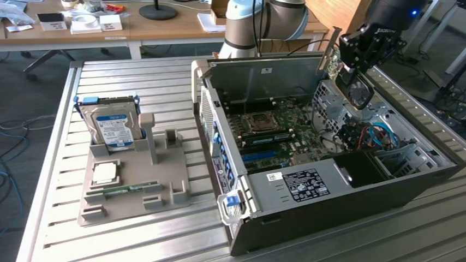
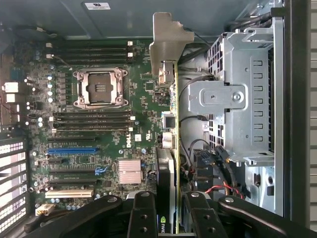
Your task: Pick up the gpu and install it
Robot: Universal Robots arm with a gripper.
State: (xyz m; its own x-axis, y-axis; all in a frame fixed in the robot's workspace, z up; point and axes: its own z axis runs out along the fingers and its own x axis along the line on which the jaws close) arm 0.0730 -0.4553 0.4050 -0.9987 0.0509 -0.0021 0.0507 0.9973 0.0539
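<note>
Gripping the gpu (image 2: 171,148) edge-on between the narrowed fingers of the claw (image 2: 171,201); hovering above the open computer case (image 1: 313,213) by its drive cage (image 2: 242,99) edge, pointing its long axis straight away from the claw, bracket (image 2: 168,37) foremost, alongside the motherboard (image 2: 143,104) slots.

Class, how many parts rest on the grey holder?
3: hard drive upright at the far end, square chip in the middle, green memory stick nearest the camera.

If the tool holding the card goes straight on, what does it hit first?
Probably the motherboard's edge beside the drive cage, where loose cables lie, though the depth is unclear. The tool holds the gpu edge-on above that spot.
</note>
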